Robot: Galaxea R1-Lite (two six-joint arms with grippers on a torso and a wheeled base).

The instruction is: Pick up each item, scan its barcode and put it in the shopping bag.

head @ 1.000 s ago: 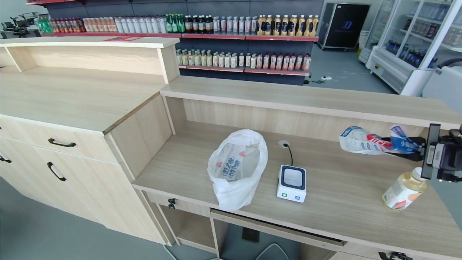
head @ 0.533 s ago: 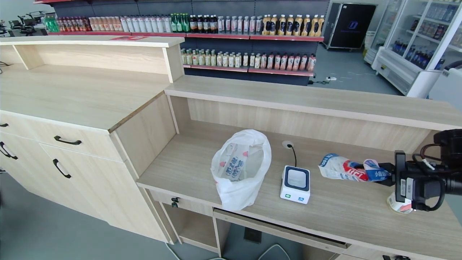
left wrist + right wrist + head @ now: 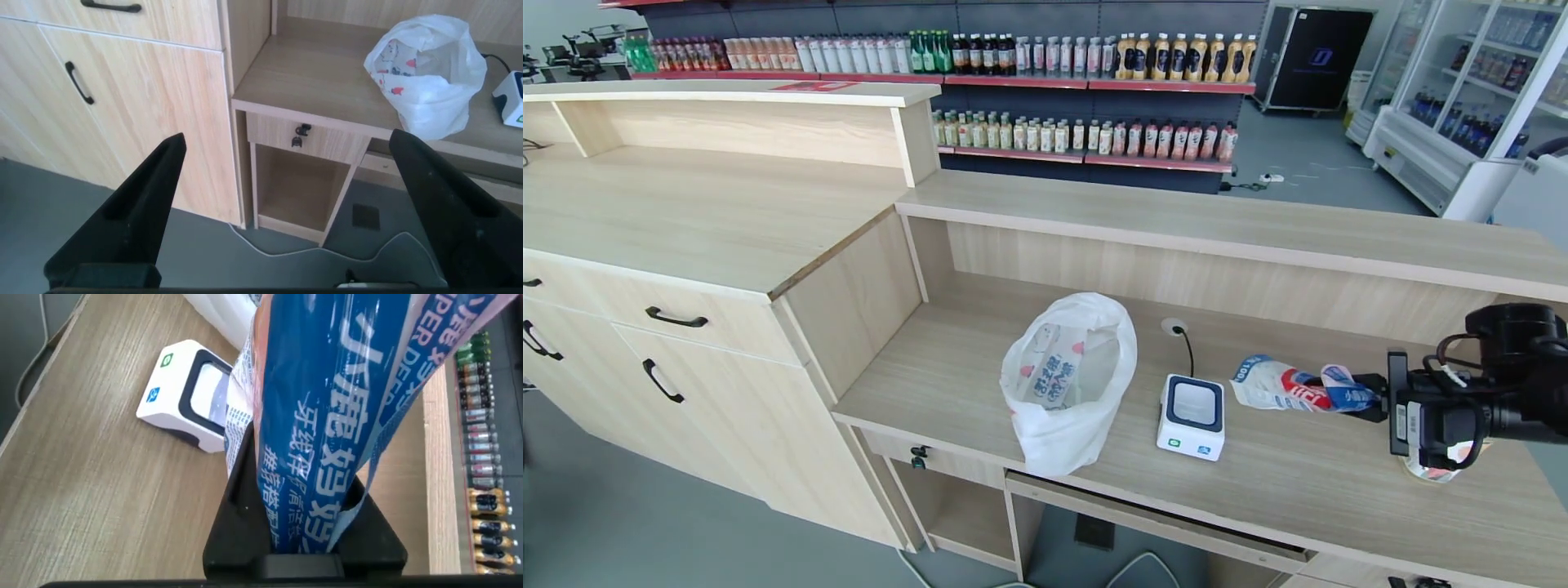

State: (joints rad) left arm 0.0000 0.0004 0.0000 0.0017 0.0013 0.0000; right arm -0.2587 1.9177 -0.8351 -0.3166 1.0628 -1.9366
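Head view: right fingers (image 3: 1376, 384) pinch the floss-pick packet (image 3: 1282, 388) just beside the scanner (image 3: 1191, 415); left fingers (image 3: 122, 220) spread, empty.

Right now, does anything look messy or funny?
Nothing's spilled or broken. The shopping bag slumps right at the counter's front edge, and the floss-pick packet looks crumpled in the right gripper's jaws.

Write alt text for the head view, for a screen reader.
Right end effector shut on a blue, white and red packet, held just right of the white barcode scanner on a wooden counter. An open white shopping bag, holding a carton, stands left of the scanner.
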